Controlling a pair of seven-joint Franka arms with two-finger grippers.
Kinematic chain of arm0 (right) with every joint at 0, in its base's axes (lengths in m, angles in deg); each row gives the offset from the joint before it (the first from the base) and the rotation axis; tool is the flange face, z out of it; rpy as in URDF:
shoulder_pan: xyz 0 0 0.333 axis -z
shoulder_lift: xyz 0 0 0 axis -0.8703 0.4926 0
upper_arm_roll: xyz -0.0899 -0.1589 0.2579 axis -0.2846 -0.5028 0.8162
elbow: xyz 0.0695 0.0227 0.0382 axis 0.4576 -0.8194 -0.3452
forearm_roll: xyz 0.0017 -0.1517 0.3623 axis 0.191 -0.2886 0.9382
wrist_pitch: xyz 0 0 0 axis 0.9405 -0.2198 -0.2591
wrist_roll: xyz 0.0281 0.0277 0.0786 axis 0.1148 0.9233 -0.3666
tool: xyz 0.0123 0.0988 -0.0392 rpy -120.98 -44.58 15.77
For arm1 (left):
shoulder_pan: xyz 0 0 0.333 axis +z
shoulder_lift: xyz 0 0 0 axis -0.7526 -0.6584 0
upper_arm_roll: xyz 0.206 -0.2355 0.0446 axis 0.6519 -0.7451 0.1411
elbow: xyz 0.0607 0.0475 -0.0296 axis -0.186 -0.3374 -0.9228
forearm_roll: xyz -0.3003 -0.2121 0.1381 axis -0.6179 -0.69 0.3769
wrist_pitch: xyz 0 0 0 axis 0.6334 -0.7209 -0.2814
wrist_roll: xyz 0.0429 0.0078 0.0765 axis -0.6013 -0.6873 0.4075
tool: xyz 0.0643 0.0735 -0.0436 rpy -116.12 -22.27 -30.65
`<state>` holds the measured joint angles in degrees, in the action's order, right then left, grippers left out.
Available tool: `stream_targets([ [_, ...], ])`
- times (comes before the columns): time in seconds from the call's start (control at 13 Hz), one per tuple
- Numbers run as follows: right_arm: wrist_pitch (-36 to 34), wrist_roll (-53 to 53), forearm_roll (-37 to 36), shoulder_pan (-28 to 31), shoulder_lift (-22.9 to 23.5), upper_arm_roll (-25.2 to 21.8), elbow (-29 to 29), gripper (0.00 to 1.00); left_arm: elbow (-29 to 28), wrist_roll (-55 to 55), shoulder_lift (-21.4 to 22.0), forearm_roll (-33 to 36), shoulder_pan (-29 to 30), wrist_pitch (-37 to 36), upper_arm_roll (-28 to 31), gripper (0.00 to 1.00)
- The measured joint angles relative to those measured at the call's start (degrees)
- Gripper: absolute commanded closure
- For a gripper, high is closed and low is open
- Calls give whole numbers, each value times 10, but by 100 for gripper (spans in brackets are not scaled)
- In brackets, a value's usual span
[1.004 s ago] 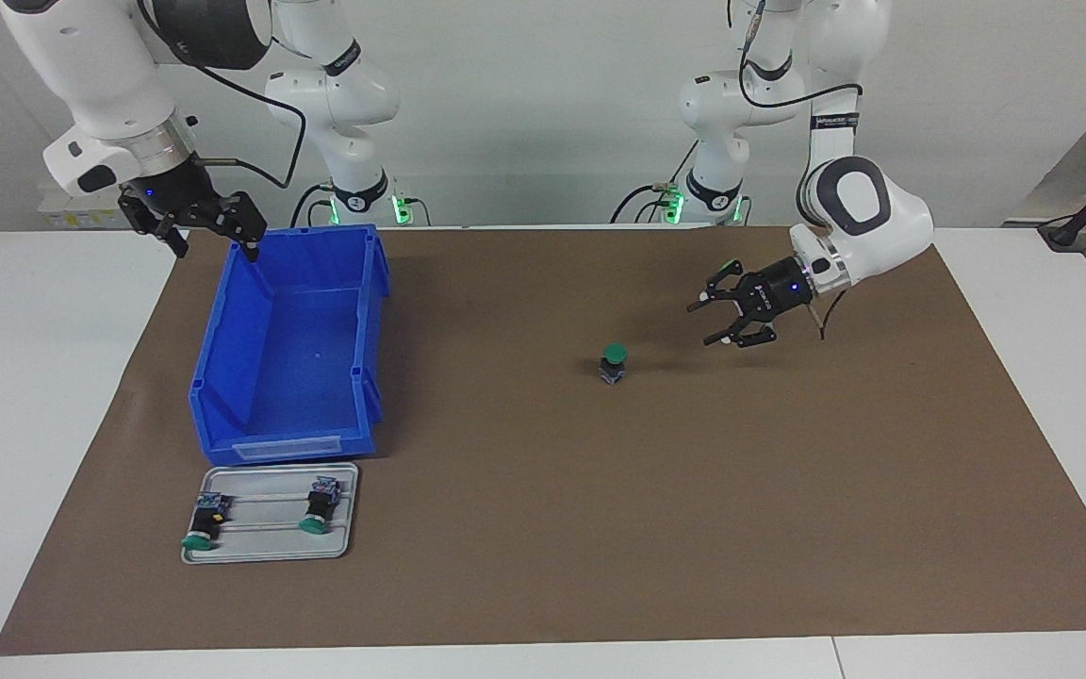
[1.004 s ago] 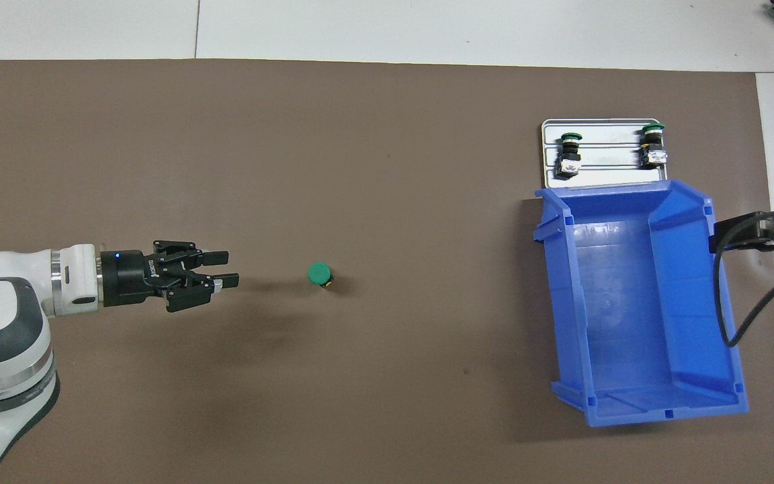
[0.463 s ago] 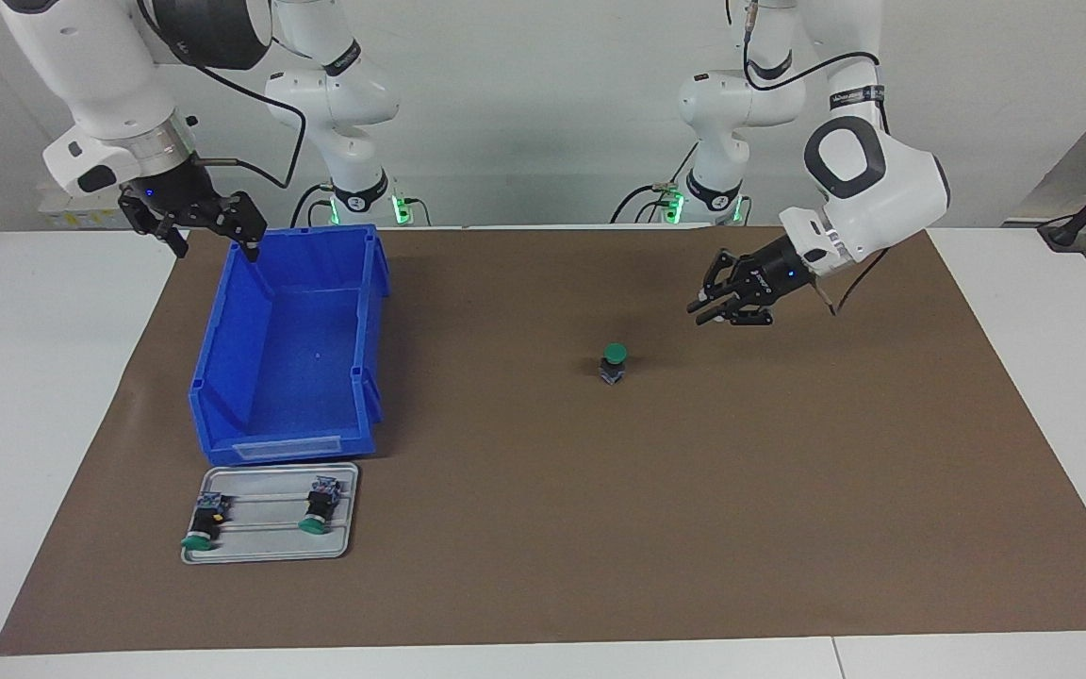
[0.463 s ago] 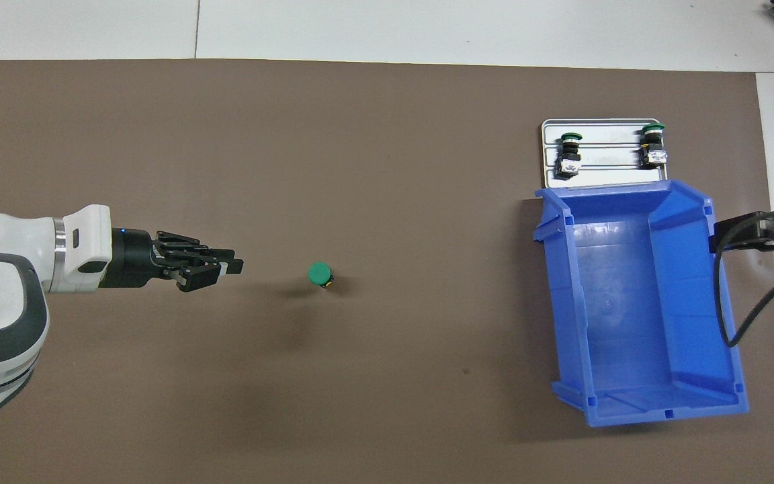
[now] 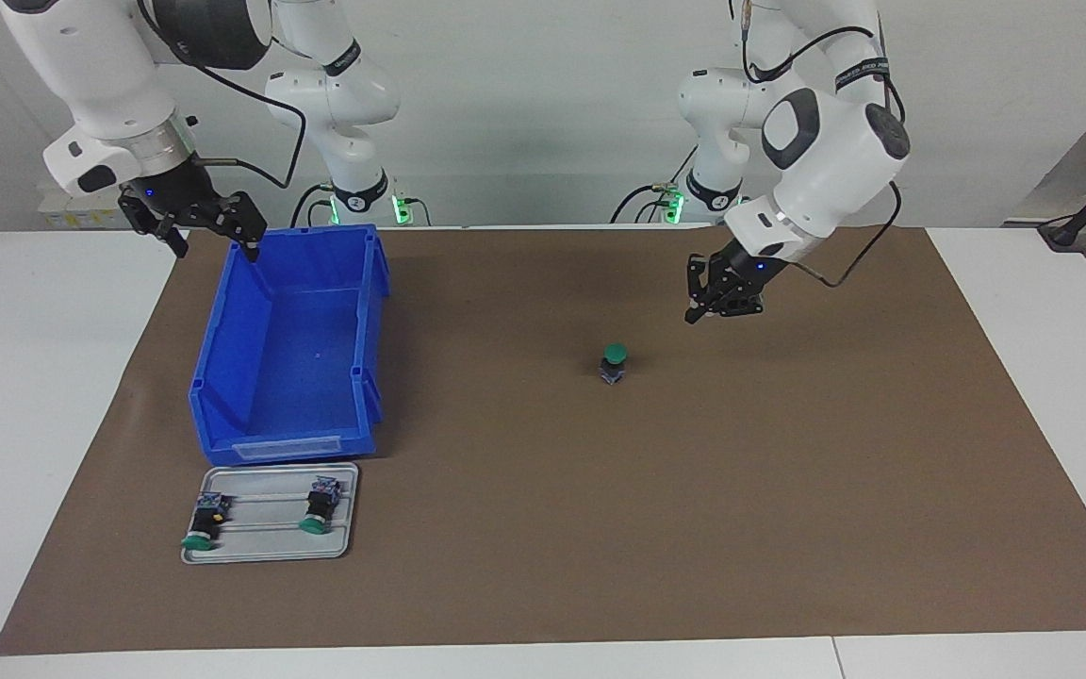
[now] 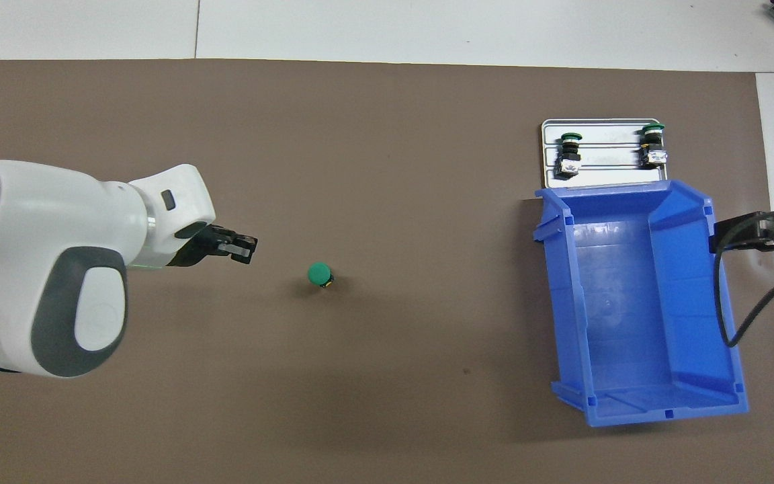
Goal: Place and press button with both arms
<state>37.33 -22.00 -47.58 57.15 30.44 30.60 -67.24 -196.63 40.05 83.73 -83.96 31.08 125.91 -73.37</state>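
Nearest to the robots, the right gripper (image 5: 213, 236), raised by the right-arm side of the blue bin (image 5: 288, 377), fingers spread wide and holding nothing; right arm waiting there. In the overhead view only the tip of this gripper (image 6: 763, 232) seen, at the edge of the bin (image 6: 635, 302) toward the right arm's end of the table. Then the left gripper (image 5: 705, 314), up in the air over the bare brown mat (image 5: 788, 471), pointing down and slightly toward the bin, fingers clenched together on nothing; in the overhead view (image 6: 244, 247) seen beside the button (image 6: 320, 273), with a clear gap. Next the button (image 5: 613, 363), standing upright on the mat with green cap on top, well apart from the bin, toward the left arm's end of the table, touched by no gripper. Farther from the robots than the bin, just beside its front wall, a small metal tray (image 5: 265, 556) with two more push-buttons lying on their sides: one (image 5: 320, 505) plain, the other (image 5: 201, 521) with a yellow spot.
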Motion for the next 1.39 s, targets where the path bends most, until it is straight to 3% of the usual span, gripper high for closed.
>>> stream_targets([
  [0.39, 0, 0, 0, 0, 0, 0, 0, 0, 1, 127, -33, 106, -60, 24, -1, 100],
  [1.39, 0, 0, 0, 0, 0, 0, 0, 0, -27, 194, -98, 141, -105, 81, 0, 100],
])
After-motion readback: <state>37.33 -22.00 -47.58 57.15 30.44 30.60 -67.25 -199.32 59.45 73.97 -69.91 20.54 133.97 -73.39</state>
